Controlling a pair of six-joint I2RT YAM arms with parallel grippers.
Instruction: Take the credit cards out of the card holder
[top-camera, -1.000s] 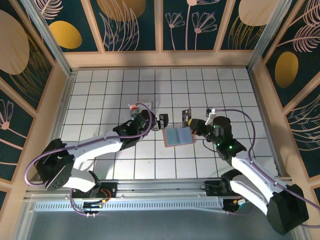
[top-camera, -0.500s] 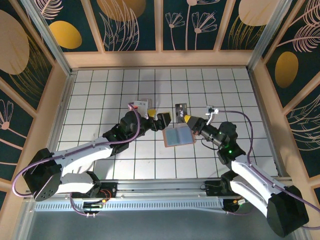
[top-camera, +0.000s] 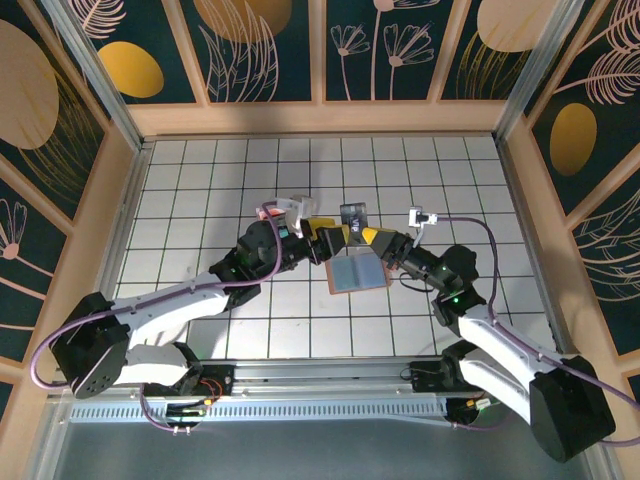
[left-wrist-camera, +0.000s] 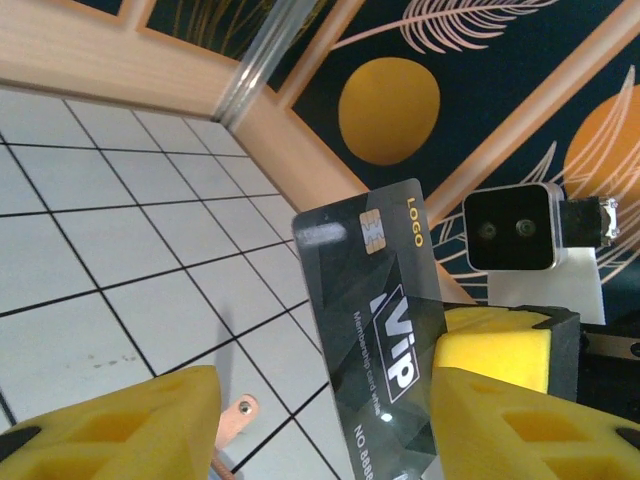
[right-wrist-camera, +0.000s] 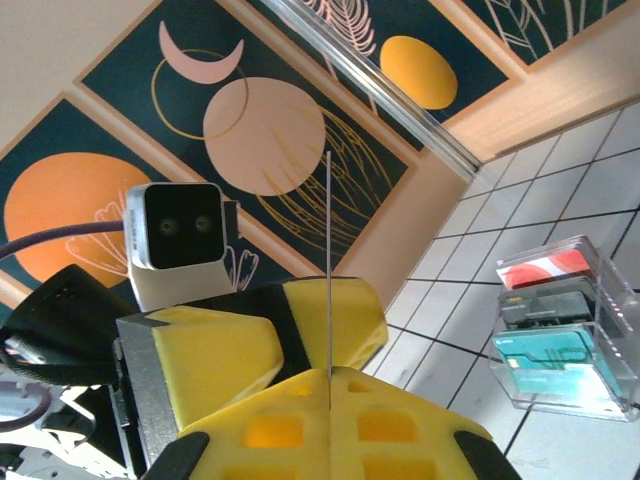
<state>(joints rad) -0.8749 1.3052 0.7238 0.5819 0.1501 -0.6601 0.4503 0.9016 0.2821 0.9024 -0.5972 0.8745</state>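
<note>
White gridded tile desk (top-camera: 200, 180), teal floral wall panels (top-camera: 262, 62); right claw (right-wrist-camera: 328, 385) pinches glossy black thin card (left-wrist-camera: 375, 320), left claw (left-wrist-camera: 325, 405) parted around it

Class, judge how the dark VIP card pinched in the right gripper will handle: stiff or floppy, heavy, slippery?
Probably stiff: edge-on, the dark card stands as a straight line above the right gripper. Likely light: a pinch at one end holds it upright. Its shiny face may slide between pads.
</note>
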